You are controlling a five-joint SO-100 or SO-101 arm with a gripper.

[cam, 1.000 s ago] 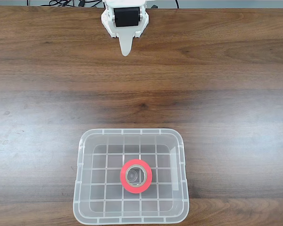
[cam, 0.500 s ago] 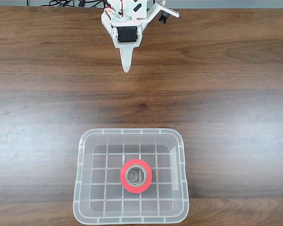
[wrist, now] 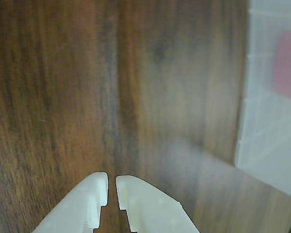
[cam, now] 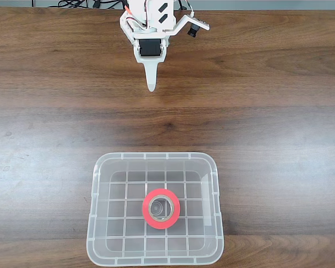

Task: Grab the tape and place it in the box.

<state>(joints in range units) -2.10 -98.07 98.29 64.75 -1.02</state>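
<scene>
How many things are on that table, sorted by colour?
Red-orange: 1, the tape, lying flat inside the box.
Clear plastic: 1, the box.
Total: 2

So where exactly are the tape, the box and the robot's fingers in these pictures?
tape (cam: 146, 214): fixed view, on the red ring's left side.
box (cam: 156, 156): fixed view, on the far rim.
fingers (wrist: 136, 199): wrist view, on the right-hand white finger; the narrow gap beside it holds nothing.
</scene>
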